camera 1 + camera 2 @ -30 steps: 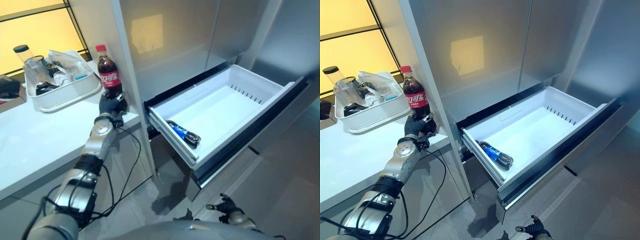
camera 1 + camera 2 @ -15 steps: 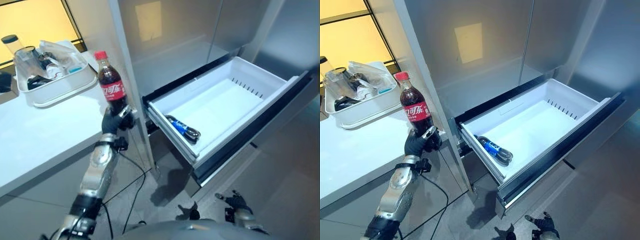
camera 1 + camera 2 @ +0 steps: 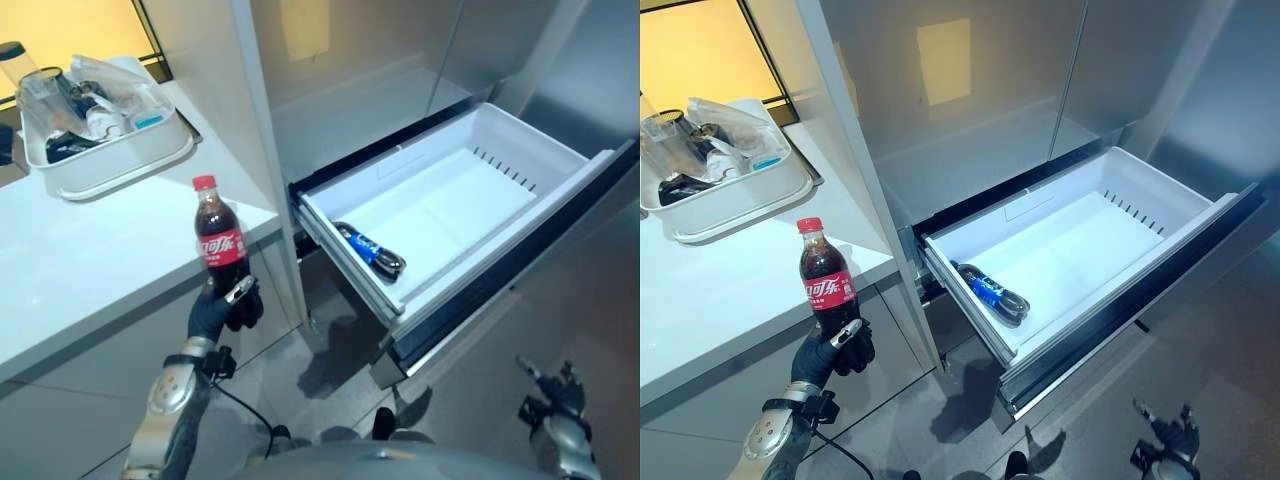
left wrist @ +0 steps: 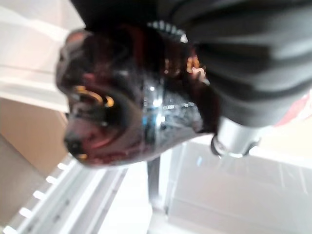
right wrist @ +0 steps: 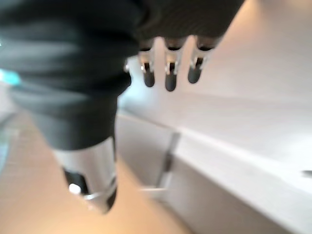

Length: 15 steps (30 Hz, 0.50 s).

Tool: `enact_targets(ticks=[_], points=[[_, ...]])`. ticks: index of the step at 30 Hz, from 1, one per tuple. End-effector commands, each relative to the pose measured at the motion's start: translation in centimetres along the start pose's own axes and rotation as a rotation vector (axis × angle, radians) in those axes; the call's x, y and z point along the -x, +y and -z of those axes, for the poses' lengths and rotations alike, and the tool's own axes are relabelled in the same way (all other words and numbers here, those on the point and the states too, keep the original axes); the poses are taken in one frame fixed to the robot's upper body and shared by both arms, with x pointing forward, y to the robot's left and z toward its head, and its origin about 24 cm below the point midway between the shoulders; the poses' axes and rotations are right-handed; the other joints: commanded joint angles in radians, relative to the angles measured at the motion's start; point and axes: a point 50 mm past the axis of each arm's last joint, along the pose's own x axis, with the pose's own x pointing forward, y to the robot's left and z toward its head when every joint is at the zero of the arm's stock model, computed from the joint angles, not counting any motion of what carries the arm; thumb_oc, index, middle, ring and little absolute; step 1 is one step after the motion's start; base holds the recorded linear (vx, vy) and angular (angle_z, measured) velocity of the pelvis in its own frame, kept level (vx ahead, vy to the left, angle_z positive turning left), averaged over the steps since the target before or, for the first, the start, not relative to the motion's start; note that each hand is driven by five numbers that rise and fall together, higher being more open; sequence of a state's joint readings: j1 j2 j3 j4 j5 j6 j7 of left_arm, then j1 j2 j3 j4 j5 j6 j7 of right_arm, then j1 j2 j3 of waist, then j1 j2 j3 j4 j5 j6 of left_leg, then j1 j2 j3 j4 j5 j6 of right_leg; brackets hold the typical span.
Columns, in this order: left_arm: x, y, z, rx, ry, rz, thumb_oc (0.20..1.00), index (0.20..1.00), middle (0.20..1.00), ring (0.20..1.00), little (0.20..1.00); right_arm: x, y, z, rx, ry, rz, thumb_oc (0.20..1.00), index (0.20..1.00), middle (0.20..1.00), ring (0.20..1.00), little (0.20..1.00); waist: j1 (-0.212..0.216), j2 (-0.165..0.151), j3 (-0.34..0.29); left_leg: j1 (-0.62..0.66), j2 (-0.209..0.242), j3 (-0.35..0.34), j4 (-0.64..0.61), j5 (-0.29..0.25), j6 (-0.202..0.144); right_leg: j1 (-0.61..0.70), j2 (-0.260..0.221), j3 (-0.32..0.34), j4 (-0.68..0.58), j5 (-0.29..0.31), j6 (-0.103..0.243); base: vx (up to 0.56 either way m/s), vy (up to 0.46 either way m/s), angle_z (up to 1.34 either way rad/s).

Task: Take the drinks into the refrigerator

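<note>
A cola bottle [image 3: 221,243] with a red cap and red label is held upright in front of the white counter's edge, off its surface. My left hand [image 3: 223,311] is shut round the bottle's lower part; the left wrist view shows the dark bottle base [image 4: 109,105] against the palm. To the right, the white refrigerator drawer [image 3: 455,210] stands pulled open. A dark bottle with a blue label [image 3: 368,251] lies at the drawer's near left end. My right hand [image 3: 1167,438] hangs low at the right above the floor, its fingers [image 5: 167,74] straight.
A white tray [image 3: 112,170] with several containers and utensils stands at the back of the counter [image 3: 90,265]. The closed grey refrigerator doors [image 3: 370,60] rise above the drawer. The open drawer juts out over the grey floor [image 3: 330,350].
My left hand has lifted the cola bottle off the counter and carried it out past the counter's front edge, lower and nearer to me. The right hand has drifted to the right.
</note>
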<state>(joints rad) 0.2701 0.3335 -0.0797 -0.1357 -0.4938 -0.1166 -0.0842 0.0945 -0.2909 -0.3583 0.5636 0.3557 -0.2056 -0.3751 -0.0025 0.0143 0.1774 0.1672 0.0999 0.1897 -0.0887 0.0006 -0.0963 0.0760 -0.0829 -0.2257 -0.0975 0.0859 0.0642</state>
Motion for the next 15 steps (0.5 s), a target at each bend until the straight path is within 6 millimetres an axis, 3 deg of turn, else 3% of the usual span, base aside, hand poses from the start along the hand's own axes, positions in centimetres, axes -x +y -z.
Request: enact_targets(ticks=[1, 4, 5, 10, 15], points=[[-2.1, -2.4, -6.8, 0.008, -0.353, 0.145, 0.200, 0.200, 0.200, 0.200, 0.200, -1.4, 0.7, -7.9, -0.190, -0.327, 0.066, 1.000, 1.000, 1.000, 1.000, 1.000, -0.013, -0.012, -0.027, 0.014, -0.050, -0.024, 0.001, -0.068, 0.041, 0.091, -0.008, -0.009, 0.015, -0.074, 0.059, 0.00, 0.000, 0.00], [-2.2, -2.6, -6.9, 0.019, -0.345, 0.159, 0.200, 0.200, 0.200, 0.200, 0.200, -0.2, 1.6, -12.4, -0.268, -0.523, 0.031, 1.000, 1.000, 1.000, 1.000, 1.000, -0.017, -0.011, -0.030, 0.017, -0.050, -0.021, 0.001, -0.069, 0.042, 0.093, -0.007, -0.006, 0.016, -0.074, 0.059, 0.00, 0.000, 0.00], [-2.2, -2.6, -6.9, 0.018, -0.345, 0.159, 0.200, 0.200, 0.200, 0.200, 0.200, -0.1, 1.6, -12.4, -0.268, -0.522, 0.031, 1.000, 1.000, 1.000, 1.000, 1.000, -0.016, -0.011, -0.030, 0.018, -0.050, -0.021, 0.001, -0.069, 0.042, 0.093, -0.007, -0.006, 0.016, -0.074, 0.059, 0.00, 0.000, 0.00], [-2.4, -2.9, -6.2, 0.037, -0.312, 0.172, 0.200, 0.200, 0.200, 0.200, 0.200, 4.9, 4.0, -20.3, -0.350, -0.913, -0.148, 1.000, 1.000, 1.000, 1.000, 1.000, -0.016, -0.012, -0.038, 0.023, -0.052, -0.019, 0.001, -0.069, 0.046, 0.092, -0.007, 0.000, 0.017, -0.071, 0.057, 0.00, 0.002, -0.02], [-2.6, -3.0, -5.8, 0.018, -0.292, 0.184, 0.200, 0.200, 0.200, 0.200, 0.200, 8.0, 5.5, -22.7, -0.294, -1.073, -0.334, 1.000, 1.000, 1.000, 1.000, 1.000, -0.013, -0.020, -0.040, 0.022, -0.052, -0.018, 0.001, -0.064, 0.046, 0.090, -0.006, -0.003, 0.019, -0.068, 0.057, -0.01, -0.003, 0.00]])
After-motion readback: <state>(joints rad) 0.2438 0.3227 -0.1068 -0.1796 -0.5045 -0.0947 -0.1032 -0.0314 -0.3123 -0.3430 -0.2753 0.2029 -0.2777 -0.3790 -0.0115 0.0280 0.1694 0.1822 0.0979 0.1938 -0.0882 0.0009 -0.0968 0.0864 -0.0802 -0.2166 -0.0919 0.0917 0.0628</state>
